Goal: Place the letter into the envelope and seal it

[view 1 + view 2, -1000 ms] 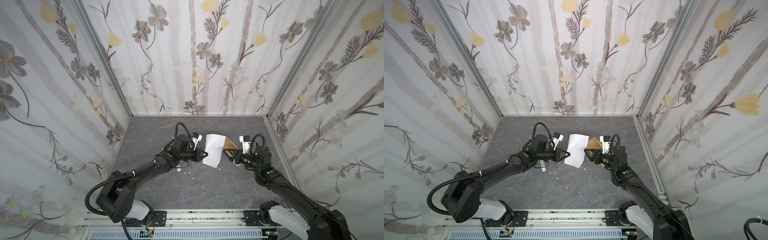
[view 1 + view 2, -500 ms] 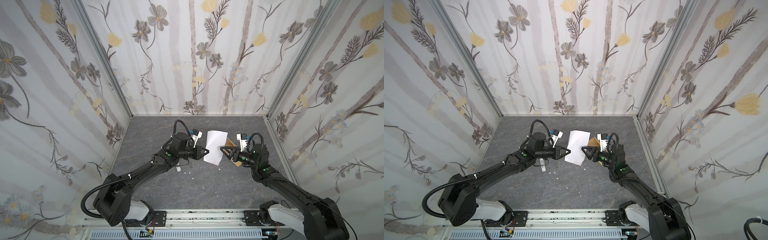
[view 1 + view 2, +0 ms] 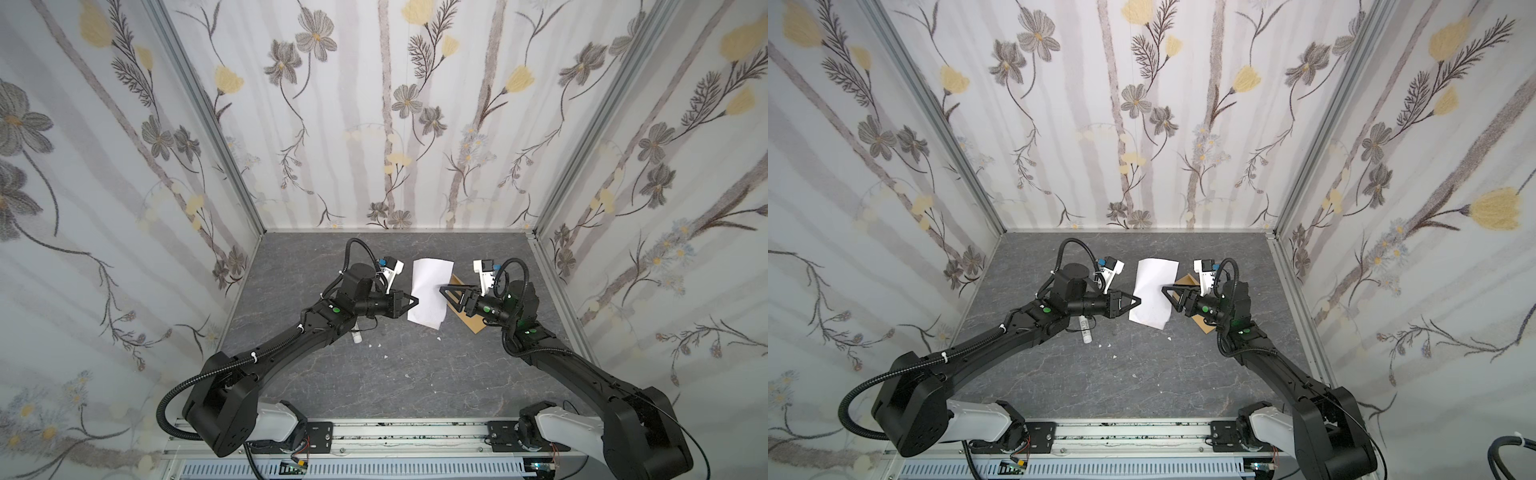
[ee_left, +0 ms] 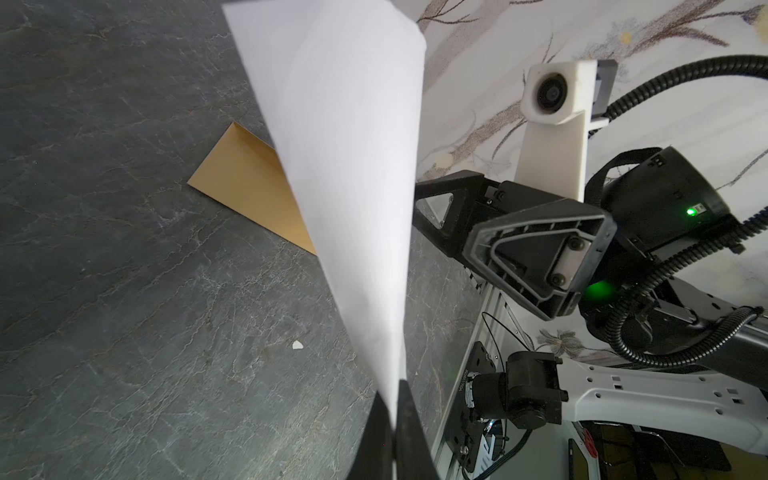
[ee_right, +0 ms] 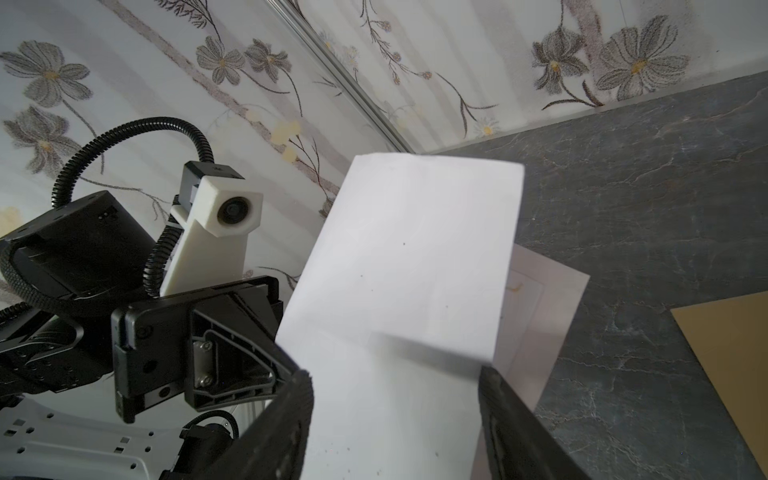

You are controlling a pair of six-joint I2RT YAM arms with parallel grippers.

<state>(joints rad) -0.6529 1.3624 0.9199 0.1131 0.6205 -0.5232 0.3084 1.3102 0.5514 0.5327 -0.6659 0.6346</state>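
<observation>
Letter: white sheet, plain side up, softly creased, a faint yellow mark on its lower fold; it hung lifted over the grey table, partly above the envelope, which was kraft-brown and lay flat. My left claw: pinched tight on one edge of the letter. My right claw: jaws stood wide, the sheet's opposite edge between them; whether they touched it I could not tell
</observation>
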